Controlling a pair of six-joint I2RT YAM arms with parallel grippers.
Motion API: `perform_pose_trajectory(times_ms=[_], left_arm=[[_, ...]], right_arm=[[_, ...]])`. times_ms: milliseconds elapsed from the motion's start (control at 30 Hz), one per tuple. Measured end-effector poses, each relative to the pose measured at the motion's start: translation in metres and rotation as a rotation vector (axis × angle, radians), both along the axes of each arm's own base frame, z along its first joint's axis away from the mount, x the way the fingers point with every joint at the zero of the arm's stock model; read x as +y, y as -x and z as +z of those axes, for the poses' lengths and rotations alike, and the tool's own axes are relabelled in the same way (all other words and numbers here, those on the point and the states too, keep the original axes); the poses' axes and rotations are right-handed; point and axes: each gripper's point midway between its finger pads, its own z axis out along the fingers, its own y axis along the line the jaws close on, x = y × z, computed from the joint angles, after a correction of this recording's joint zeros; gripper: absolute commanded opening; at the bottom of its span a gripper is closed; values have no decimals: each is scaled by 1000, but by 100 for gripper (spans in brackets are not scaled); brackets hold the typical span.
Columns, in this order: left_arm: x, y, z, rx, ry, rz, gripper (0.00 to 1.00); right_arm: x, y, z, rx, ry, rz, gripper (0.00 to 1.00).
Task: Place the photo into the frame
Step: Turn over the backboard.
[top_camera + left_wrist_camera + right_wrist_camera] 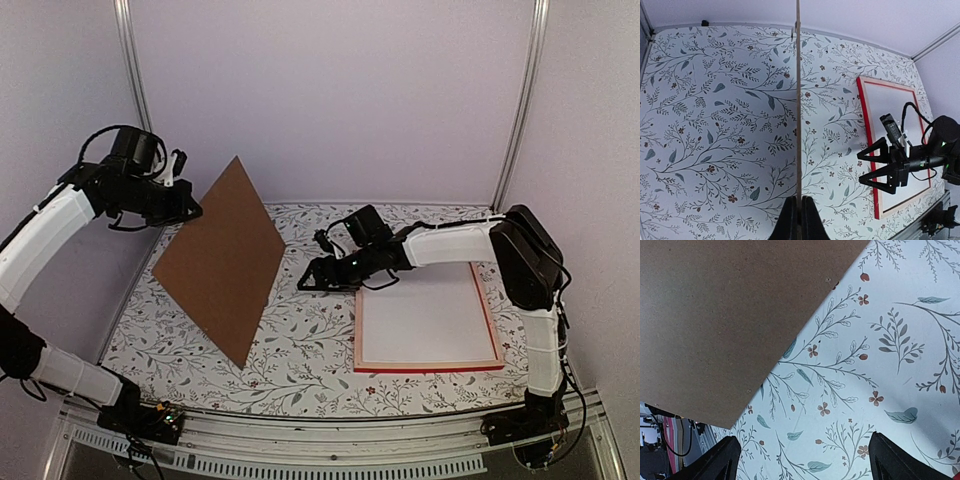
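Brown board (220,262), plain and thin, is pinched at its upper left edge between the pressed-together fingers of the left claw (190,212). It hangs tilted like a diamond in the left half of the top view. Seen from the left wrist it is edge-on, a narrow line running up the middle of the picture. Whether its lowest corner touches the surface cannot be told.

The right claw (306,282) stands spread wide and grips nothing. It is low over the surface at the centre of the top view, between the board and the frame (430,367), with its fingers pointing left toward the board.

The frame lies flat at the lower right, with a red strip along its near edge and pale wood at its sides. A plain white panel (425,320) fills its opening.

The surface (300,355) is covered by a white cloth printed with leafy sprigs and small red flowers. Pale lilac walls close in the back and sides, with metal uprights (130,60) in the corners.

The left arm rises from the lower left, bends high and reaches in from the upper left. The right arm rises at the right edge, folds over and stretches leftward across the frame's far left corner.
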Motion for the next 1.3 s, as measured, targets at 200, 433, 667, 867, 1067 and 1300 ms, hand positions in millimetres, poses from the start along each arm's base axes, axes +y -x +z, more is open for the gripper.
perform_pose_trajectory(times_ms=[200, 433, 667, 867, 1067, 1300], left_arm=[[-10, 2, 0, 3, 11, -17, 22], [-24, 0, 10, -23, 75, -47, 42], [-58, 6, 20, -45, 173, -144, 52], [-91, 18, 26, -55, 232, -232, 57], [-124, 28, 30, -58, 279, -316, 58], [-150, 37, 27, -52, 299, -381, 59]], right_arm=[[4, -5, 17, -25, -17, -5, 93], [1, -7, 21, -24, -6, -15, 93], [-9, -19, 41, -23, -9, -46, 95], [-10, -32, 113, -94, -102, -73, 96], [-11, -28, 187, -149, -218, -80, 97], [-4, -19, 218, -105, -307, -53, 97]])
